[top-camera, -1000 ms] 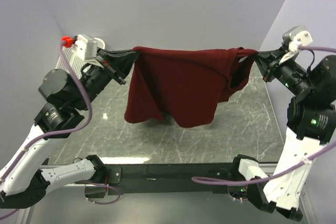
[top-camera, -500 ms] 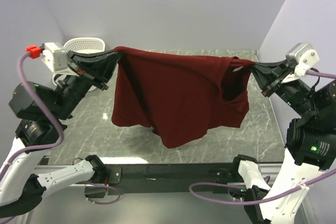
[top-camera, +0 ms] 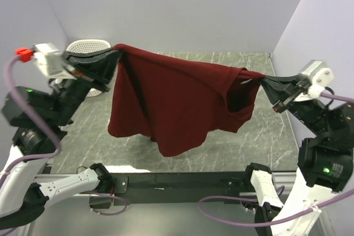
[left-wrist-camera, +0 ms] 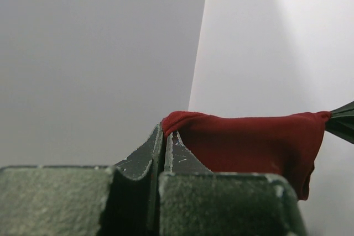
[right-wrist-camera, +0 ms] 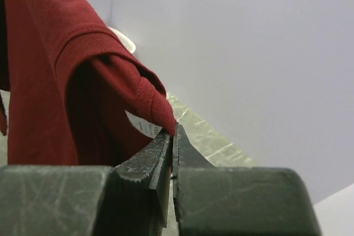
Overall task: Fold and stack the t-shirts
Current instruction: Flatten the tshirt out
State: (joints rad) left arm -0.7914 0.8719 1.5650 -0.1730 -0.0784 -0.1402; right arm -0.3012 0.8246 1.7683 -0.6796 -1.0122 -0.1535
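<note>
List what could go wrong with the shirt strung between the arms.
Both the left gripper and right gripper pinch only a small nip of the maroon t-shirt; a tug could free it.
It hangs unevenly, doubled near the right gripper, so it may land creased on the table.

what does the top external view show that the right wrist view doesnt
Only top external: the left gripper shut on one end of the t-shirt, and the whole garment hanging spread between the two arms. Only right wrist: a close look at the stitched hem pinched in the fingers, with the white label just behind. Both: the maroon t-shirt, the right gripper shut on it, and the marbled table.
</note>
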